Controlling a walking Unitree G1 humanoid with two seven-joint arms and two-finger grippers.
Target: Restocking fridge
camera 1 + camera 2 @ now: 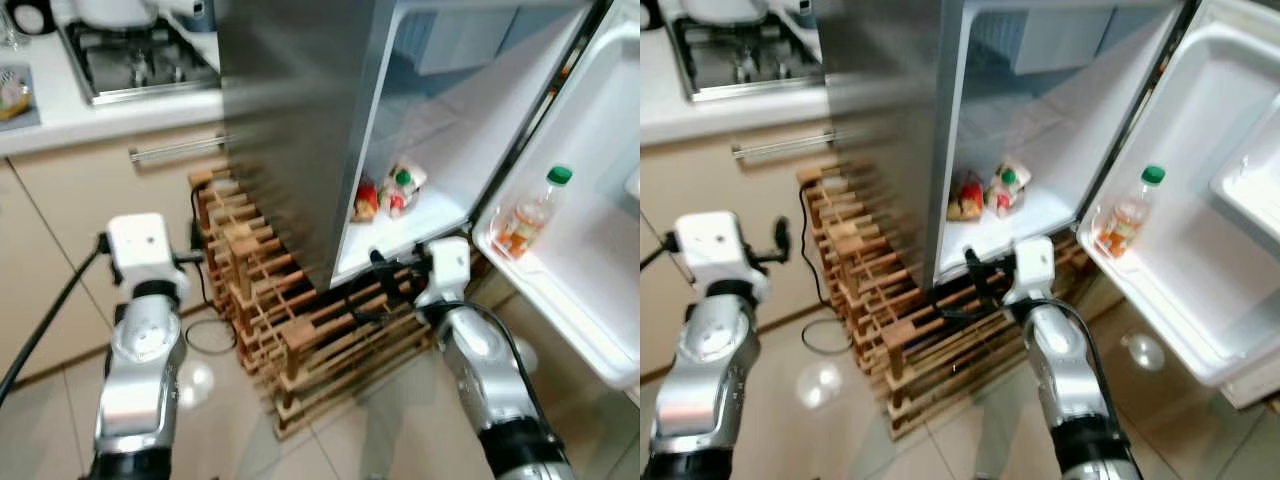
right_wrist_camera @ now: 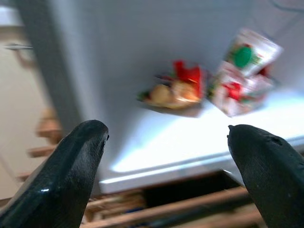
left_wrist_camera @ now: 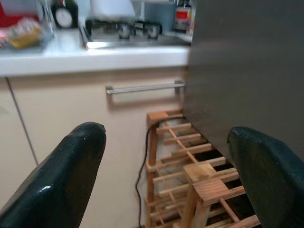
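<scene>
Head view: the fridge [image 1: 300, 120] stands open; two food packets [image 1: 392, 190] lie on its bottom shelf [image 1: 420, 222], just beyond the right gripper [image 1: 385, 272]; a bottle [image 1: 530, 212] sits in the door rack.
Left wrist view: left gripper [image 3: 166, 166] fingers spread wide and empty, facing the kitchen [image 3: 95, 57] drawer and wine rack [image 3: 190, 175].
Right wrist view: fingers [image 2: 71, 166] apart, holding nothing, packets ahead between them.
Advice: likely draw the right arm back level, clear of the shelf lip.
</scene>
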